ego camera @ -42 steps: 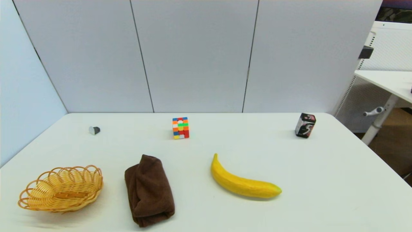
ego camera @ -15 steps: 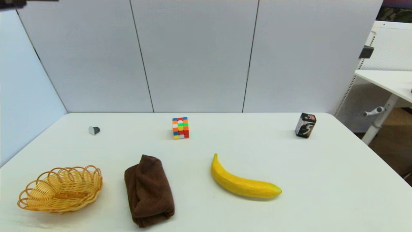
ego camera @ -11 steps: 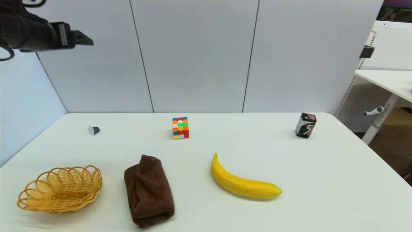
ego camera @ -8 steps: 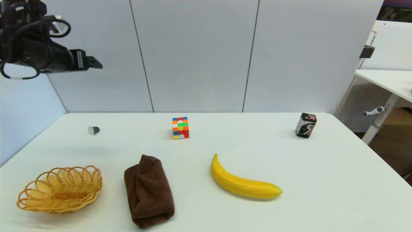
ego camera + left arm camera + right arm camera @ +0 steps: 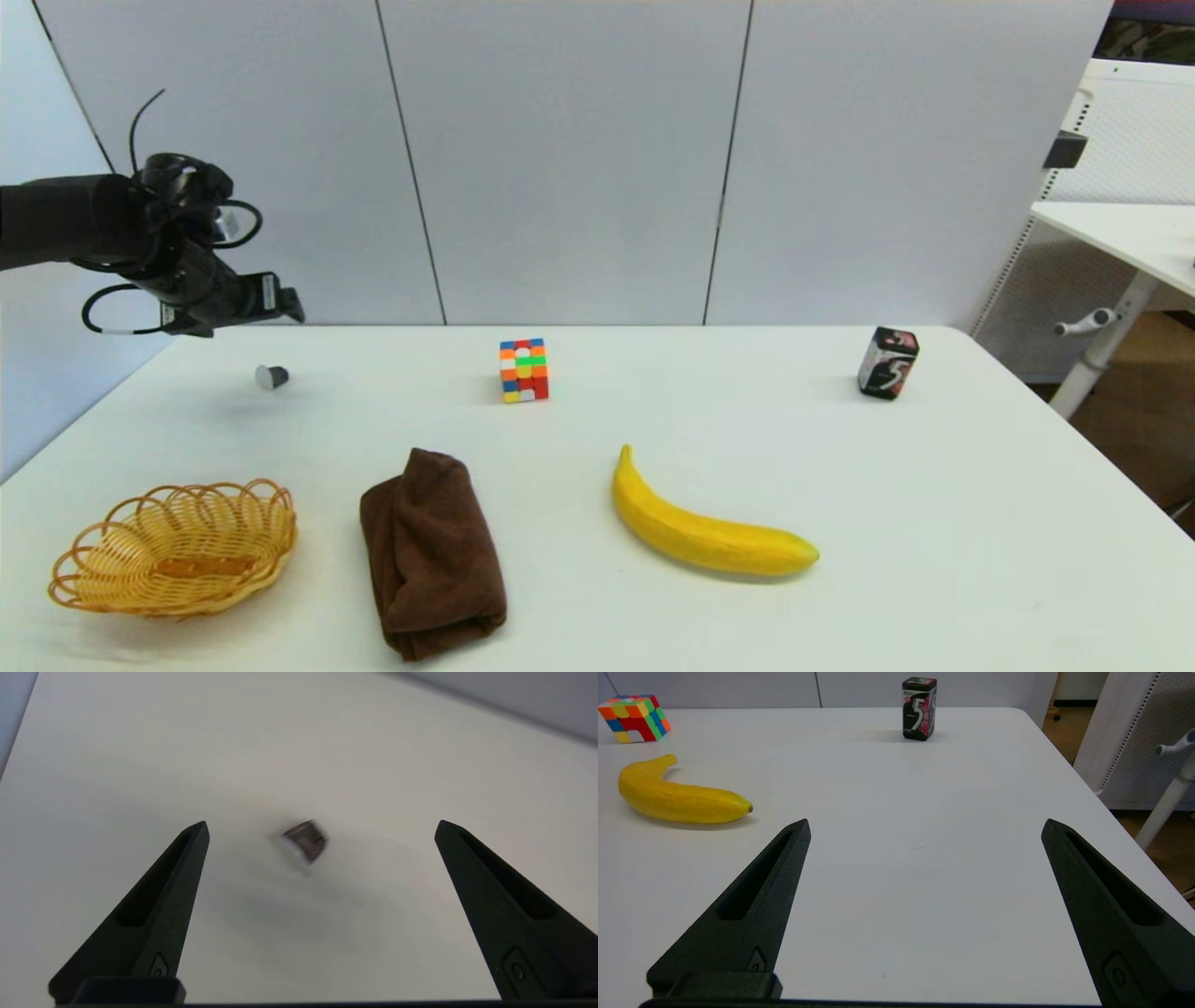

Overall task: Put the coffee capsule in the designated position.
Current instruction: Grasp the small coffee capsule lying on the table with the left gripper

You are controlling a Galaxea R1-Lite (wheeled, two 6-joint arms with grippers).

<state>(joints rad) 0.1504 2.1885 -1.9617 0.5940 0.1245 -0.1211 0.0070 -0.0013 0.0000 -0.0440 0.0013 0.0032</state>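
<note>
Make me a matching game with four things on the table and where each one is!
Things:
1. coffee capsule
2. banana
3. basket
4. puzzle cube

Places:
A. near left corner, beside the brown towel
B. far side, in the middle
C. far left, below the open left gripper
D. near side, right of the towel

Pairs: 1-C, 2-D, 3-A, 4-B
</note>
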